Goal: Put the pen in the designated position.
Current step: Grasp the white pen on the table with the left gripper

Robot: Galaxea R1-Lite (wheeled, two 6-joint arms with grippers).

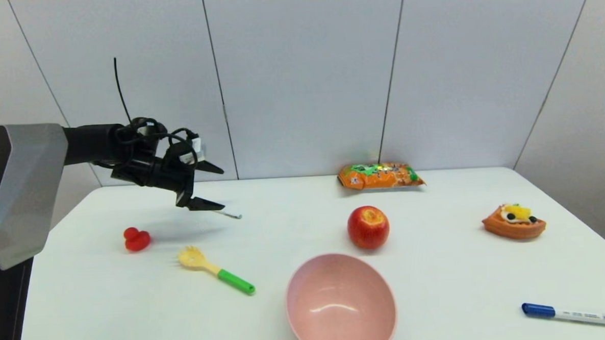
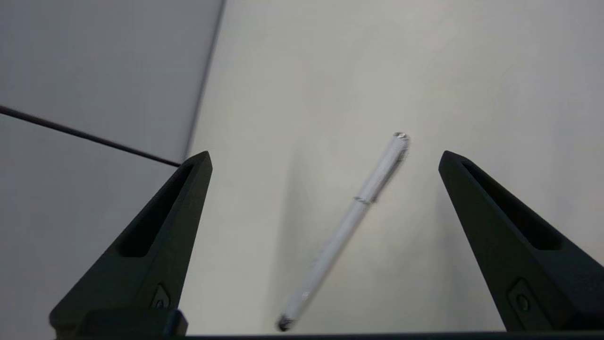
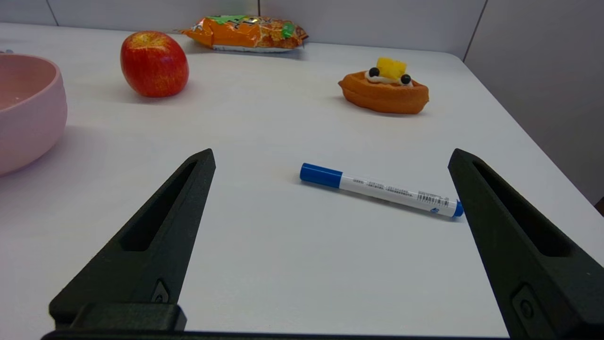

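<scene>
Left wrist view: my left gripper (image 2: 325,158) spread wide above the pen (image 2: 347,226)
Risk: thin pen may roll away as I close; right gripper (image 3: 330,158) parked, apart

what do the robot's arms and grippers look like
The left arm has a silver-grey angular shell, then a black link wrapped in looped black cables with a small white tag. The left gripper has two long, tapering matte-black fingers with slotted sides. The right gripper looks identical.
</scene>
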